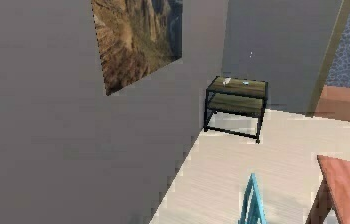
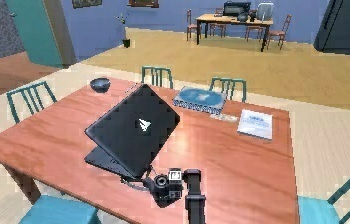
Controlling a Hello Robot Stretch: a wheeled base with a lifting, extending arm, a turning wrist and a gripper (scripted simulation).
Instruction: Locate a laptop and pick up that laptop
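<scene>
My hand is by the near edge of the black laptop lying on the desk; I cannot tell whether it holds anything.

The forward view looks down along a close grey wall. The arm side view overlooks the nearby wooden table, whose corner shows in both.

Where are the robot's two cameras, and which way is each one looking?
Forward view: on the robot, facing ahead and slightly down at a grey wall with a wall picture and a small side table.
Arm side view: on the robot's body, facing out sideways over the wooden table with the laptop; the arm and gripper rise from the bottom edge.
Shared: probably that same table, seen as a table corner at the forward view's right, beside teal chairs.
</scene>
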